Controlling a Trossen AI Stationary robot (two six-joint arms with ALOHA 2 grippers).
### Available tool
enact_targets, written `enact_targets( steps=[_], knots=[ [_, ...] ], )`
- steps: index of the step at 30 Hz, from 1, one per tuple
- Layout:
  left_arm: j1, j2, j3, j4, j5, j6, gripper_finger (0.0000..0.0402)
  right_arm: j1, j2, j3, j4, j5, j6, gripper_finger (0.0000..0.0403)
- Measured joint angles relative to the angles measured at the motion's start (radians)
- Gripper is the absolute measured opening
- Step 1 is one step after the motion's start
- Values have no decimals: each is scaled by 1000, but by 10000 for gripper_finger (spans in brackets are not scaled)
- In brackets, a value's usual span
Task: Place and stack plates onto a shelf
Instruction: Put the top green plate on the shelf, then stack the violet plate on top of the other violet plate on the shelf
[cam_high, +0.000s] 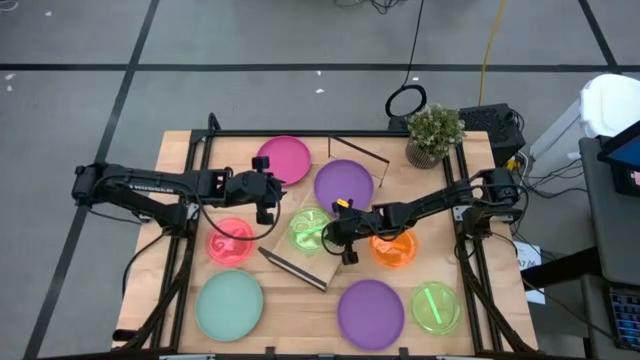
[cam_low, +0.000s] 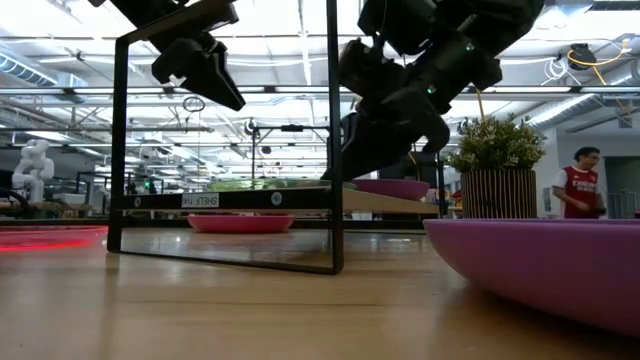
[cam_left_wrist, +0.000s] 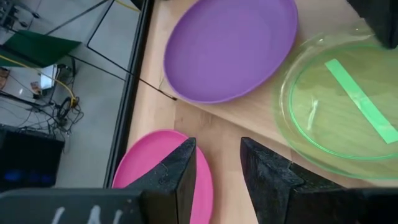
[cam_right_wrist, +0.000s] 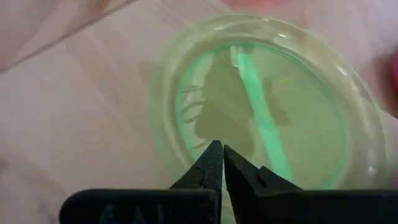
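The shelf (cam_high: 300, 260) is a light-wood board lying slantwise in the middle of the table. A purple plate (cam_high: 343, 185) and a translucent lime plate (cam_high: 308, 228) lie flat on it. My right gripper (cam_high: 338, 238) is shut and stands over the lime plate (cam_right_wrist: 261, 106), fingertips pointing down at its inner floor. My left gripper (cam_high: 266, 197) is open in the air beside the shelf, between the magenta plate (cam_high: 284, 160) and the red plate (cam_high: 230, 241). In the left wrist view my left gripper (cam_left_wrist: 217, 165) has bare wood in its gap, with the magenta plate (cam_left_wrist: 146, 165) beside one finger. My right gripper (cam_right_wrist: 219, 151) comes from above with its shut fingertips close over the lime plate's floor, near its rim. Its shadow on the plate reaches up to the tips. I cannot tell whether the tips touch the plate.
On the tabletop lie an orange plate (cam_high: 392, 248), a mint plate (cam_high: 228, 305), a second purple plate (cam_high: 370, 313) and a second lime plate (cam_high: 435, 307). A potted plant (cam_high: 433, 133) stands at the far right corner. A person (cam_low: 578, 185) is in the room behind.
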Motion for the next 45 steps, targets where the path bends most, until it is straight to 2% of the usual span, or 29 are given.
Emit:
enact_targets(
  steps=[4,10,16,26,34,37,40,45],
  knots=[
    [0,0,0,-2,1,0,131,0,0,0,-1,-75,-12,0],
    [0,0,0,-2,1,0,131,5,0,0,0,-87,-15,0],
    [0,0,0,-2,1,0,131,6,0,0,-1,-179,-15,0],
    [0,0,0,-2,2,-26,131,6,-22,0,13,-180,-15,0],
    [-10,0,0,-4,3,-83,131,15,-155,0,-26,-175,17,0],
    [-19,0,0,-4,3,-107,131,37,-229,0,-104,-116,62,0],
    [-29,0,0,-4,3,-133,131,84,-312,0,-206,16,118,0],
    [-47,0,0,-5,3,-188,131,221,-404,0,-332,188,246,0]
  ],
)
